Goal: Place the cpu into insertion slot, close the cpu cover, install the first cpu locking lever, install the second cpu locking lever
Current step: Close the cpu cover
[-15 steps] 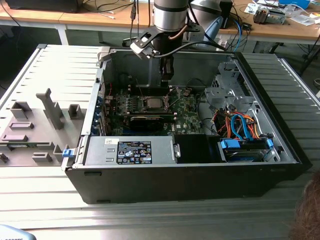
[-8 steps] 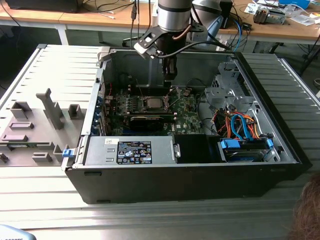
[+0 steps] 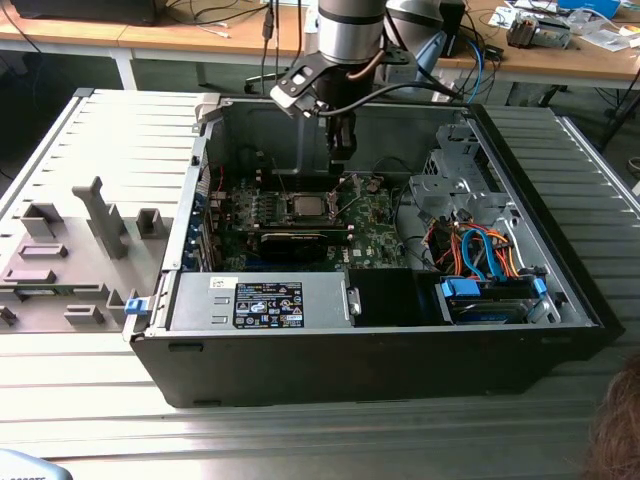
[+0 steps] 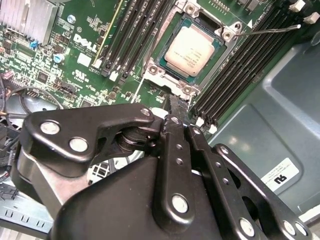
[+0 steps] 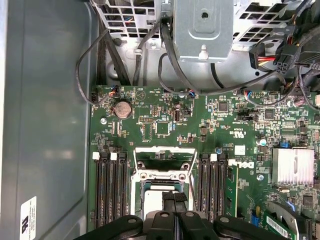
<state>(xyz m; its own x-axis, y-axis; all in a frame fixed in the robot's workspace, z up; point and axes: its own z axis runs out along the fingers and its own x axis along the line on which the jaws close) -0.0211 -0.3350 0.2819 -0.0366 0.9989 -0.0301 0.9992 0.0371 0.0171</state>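
Exterior view gives me the open computer case [image 3: 350, 365] lying on its side, with the arm reaching down over the green circuit board [image 3: 385, 235] and the gripper [image 3: 340, 160] hanging just above the socket area. In both wrist views I read its fingers [image 5: 169, 200] as drawn together with nothing between them, tips close over one edge of the insertion slot [image 4: 161, 70]. The cpu cover [image 5: 165, 150] stands swung open at the slot's side, and the cpu [image 4: 192, 47] lies flat inside the slot, silvery top up.
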